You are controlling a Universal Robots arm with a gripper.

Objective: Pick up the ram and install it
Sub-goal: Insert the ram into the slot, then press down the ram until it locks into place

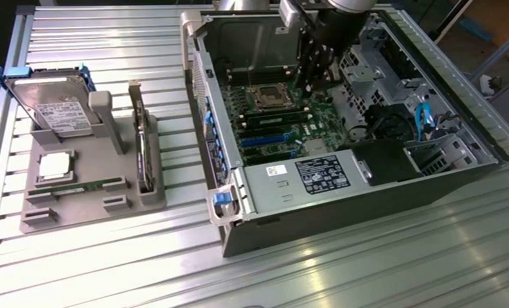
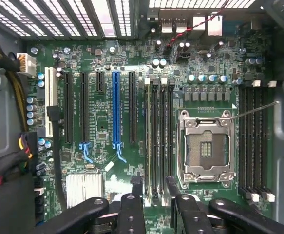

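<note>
My gripper (image 1: 312, 80) hangs inside the open computer case (image 1: 459, 170), over the motherboard (image 1: 280, 128), with its fingers (image 2: 137, 187) open. One green ram (image 1: 276, 119) stands on edge in a memory slot beside the empty processor socket (image 2: 205, 148). In the wrist view that ram (image 2: 155, 141) runs straight between my two fingertips, which sit on either side of its near end without pressing on it. A second green ram (image 1: 74, 186) stands on edge in the grey parts tray (image 1: 151, 202) at the exterior view's left.
The tray also carries a hard drive (image 1: 57, 106), a square silver processor (image 1: 56, 165) and an upright dark expansion card (image 1: 141, 144). Within the case are the power supply (image 1: 310, 176), cables (image 1: 421, 119) and a drive cage. Further memory slots (image 2: 254, 141) flank the socket.
</note>
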